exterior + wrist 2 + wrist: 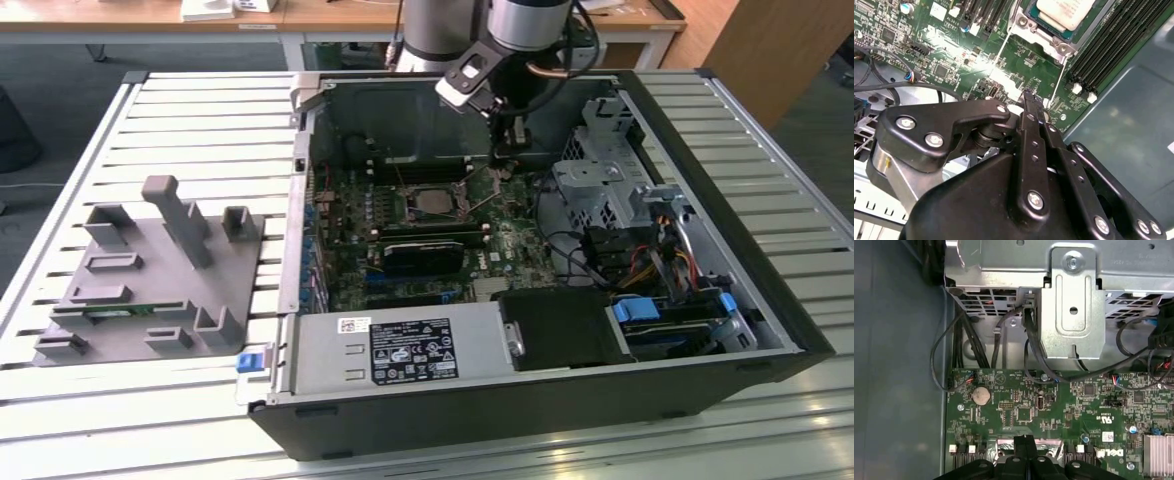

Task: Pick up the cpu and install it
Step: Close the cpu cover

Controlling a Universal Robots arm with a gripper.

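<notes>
in the exterior view the open computer case (534,400) is lying on the slatted table (174,120) and holding the motherboard (350,250). the cpu (430,200) is sitting in the socket (461,205) near the board's far edge, and the gripper (501,165) is hanging just beside it. in the second wrist view the fingers (1029,125) are pressing together with nothing between them (the silver chip is lying apart in its frame). in the first wrist view the fingertips (1021,445) are hovering over the board near the metal drive cage (1074,300).
</notes>
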